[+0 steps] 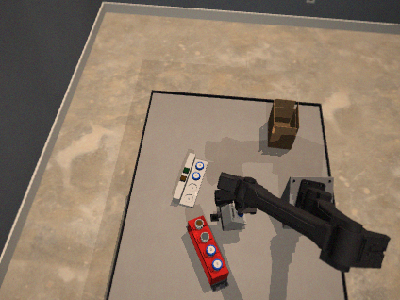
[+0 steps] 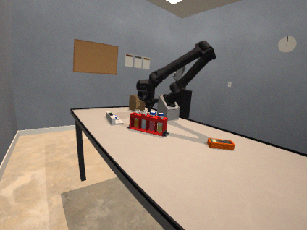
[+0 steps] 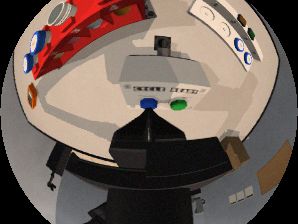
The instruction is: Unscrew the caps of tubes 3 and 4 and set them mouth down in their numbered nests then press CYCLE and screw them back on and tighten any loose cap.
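Observation:
The red decapping station (image 1: 208, 257) (image 2: 148, 130) holds four tubes. Tube 1 (image 1: 217, 264) and tube 2 (image 1: 210, 250) wear blue-rimmed caps. Tube 3 (image 1: 205, 237) (image 3: 61, 13) and tube 4 (image 1: 199, 223) are open. In the cap tray (image 1: 176, 194), cap 3 (image 1: 196, 175) (image 3: 239, 44) and cap 4 (image 1: 200, 165) (image 3: 248, 59) lie in nests 3 and 4. The amber lamp (image 1: 182, 178) (image 3: 242, 20) and green lamp (image 1: 186, 170) (image 3: 251, 34) look dark. My gripper (image 3: 148, 111) (image 2: 149, 110) is shut and empty, its tips at the blue CYCLE key (image 3: 148, 103). Contact is unclear. The green READY key (image 3: 178, 105) is beside it.
The grey key housing (image 1: 231, 219) (image 3: 165, 75) stands between the station, the tray and the arm's base (image 1: 292, 189). A brown open box (image 1: 282, 137) (image 2: 136, 103) (image 3: 235, 153) stands at the table's far side. An orange device (image 2: 221, 145) (image 3: 32, 96) lies beyond the station's capped end.

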You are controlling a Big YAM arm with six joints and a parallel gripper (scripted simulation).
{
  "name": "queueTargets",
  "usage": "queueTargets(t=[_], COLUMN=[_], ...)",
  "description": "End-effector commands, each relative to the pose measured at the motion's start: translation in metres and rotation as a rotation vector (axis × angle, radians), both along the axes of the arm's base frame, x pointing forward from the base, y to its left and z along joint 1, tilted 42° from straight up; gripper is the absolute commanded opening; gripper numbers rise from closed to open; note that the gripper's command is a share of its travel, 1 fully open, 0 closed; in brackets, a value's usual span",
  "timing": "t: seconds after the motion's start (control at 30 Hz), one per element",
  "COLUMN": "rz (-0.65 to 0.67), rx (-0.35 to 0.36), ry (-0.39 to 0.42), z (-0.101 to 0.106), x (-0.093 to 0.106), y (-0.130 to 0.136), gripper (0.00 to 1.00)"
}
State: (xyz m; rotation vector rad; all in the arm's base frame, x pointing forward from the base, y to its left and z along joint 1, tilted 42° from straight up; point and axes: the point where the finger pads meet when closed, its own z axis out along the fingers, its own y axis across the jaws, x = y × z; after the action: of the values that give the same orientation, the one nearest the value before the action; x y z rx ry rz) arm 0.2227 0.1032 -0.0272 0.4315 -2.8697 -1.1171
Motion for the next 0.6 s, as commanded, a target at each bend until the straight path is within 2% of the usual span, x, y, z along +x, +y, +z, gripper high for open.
queueTargets(t=[0.0, 0.27, 0.3, 0.33, 0.57], rz=[-0.015, -0.015, -0.005, -0.013, 0.002], rx=[0.001, 0.001, 0.000, 0.001, 0.003], ry=[-0.032, -0.030, -0.022, -0.016, 0.005], z=[0.009, 0.009, 0.004, 0.006, -0.005], x=[0.022, 0.022, 0.013, 0.018, 0.001], y=[-0.004, -0.003, -0.001, -0.001, 0.006], gripper=[0.00, 0.00, 0.00, 0.00, 0.00])
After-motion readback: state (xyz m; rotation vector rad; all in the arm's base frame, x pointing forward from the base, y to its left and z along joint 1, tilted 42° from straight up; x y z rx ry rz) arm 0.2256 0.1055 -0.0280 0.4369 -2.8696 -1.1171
